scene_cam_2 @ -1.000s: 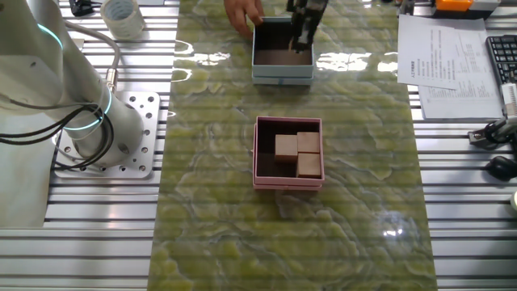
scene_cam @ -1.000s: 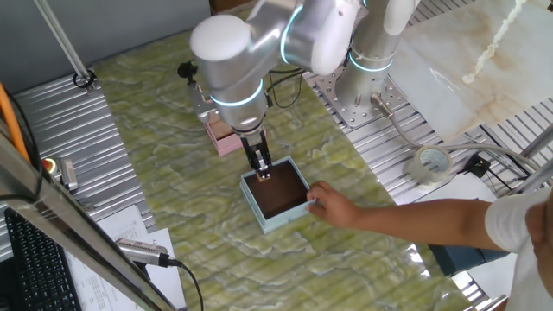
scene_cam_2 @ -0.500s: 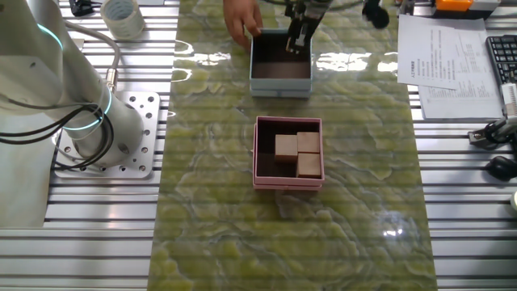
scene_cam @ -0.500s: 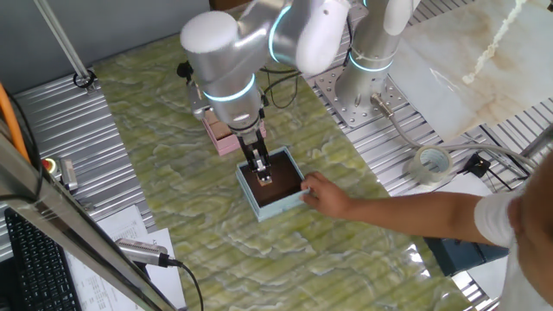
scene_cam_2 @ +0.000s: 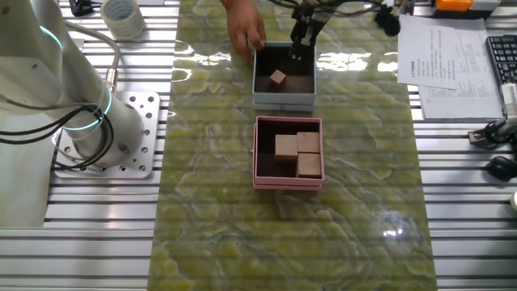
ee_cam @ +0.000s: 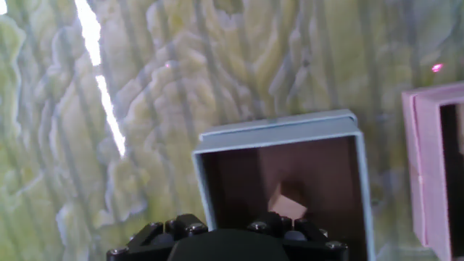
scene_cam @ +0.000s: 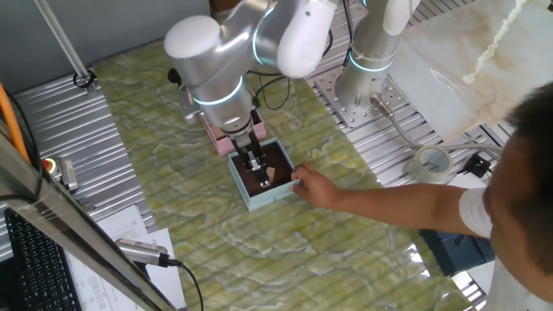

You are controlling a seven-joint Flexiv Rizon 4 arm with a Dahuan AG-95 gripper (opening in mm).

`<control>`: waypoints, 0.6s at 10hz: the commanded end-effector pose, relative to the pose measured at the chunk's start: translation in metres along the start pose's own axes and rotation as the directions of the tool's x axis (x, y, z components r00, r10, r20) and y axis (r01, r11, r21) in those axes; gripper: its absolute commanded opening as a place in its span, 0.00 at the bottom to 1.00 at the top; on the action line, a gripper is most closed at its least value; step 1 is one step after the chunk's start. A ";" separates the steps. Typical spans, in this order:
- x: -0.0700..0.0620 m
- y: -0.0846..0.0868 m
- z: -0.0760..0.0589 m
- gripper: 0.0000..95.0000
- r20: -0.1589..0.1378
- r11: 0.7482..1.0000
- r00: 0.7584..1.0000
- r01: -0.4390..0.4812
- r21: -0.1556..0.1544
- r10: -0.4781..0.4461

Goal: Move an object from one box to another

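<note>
The small tan cube (scene_cam_2: 278, 78) lies tilted on the dark floor of the light blue box (scene_cam_2: 284, 100), free of the fingers. It also shows in the one fixed view (scene_cam: 270, 175) and in the hand view (ee_cam: 288, 204). My gripper (scene_cam_2: 297, 50) hangs over the far right part of that box (scene_cam: 259, 200), open and empty; in the one fixed view the gripper (scene_cam: 256, 166) reaches into it. The pink box (scene_cam_2: 288, 183) stands just in front with three larger tan blocks inside. It shows behind the arm (scene_cam: 226, 142) and at the right edge of the hand view (ee_cam: 417, 159).
A person's hand (scene_cam: 313, 186) holds the blue box's edge, seen at the far left corner in the other fixed view (scene_cam_2: 245, 28). A tape roll (scene_cam: 432, 164) lies on the metal rails. The arm's base (scene_cam_2: 97, 129) stands left of the mat; papers (scene_cam_2: 444, 56) lie right.
The cube has left my fingers and now lies in the blue box. The hand has pushed the blue box closer to the pink box, and my gripper has hardly moved.
</note>
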State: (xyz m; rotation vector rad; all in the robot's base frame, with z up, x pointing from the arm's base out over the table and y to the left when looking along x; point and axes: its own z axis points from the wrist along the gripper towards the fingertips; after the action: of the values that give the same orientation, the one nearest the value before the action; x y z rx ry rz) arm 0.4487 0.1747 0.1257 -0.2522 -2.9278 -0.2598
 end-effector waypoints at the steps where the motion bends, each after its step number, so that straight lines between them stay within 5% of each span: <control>1: -0.009 -0.008 -0.010 0.00 0.048 0.996 0.997 0.058 0.069 -0.062; 3: -0.014 -0.012 -0.016 0.00 0.096 0.996 0.993 0.067 0.065 -0.073; 5: -0.022 -0.012 -0.023 0.00 0.179 0.990 0.976 0.112 0.088 -0.127; 6: -0.026 -0.010 -0.026 0.00 0.185 0.987 0.972 0.125 0.104 -0.142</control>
State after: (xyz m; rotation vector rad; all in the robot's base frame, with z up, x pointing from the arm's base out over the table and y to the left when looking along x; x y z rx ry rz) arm 0.4703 0.1561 0.1423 -0.0977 -3.1228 -0.1448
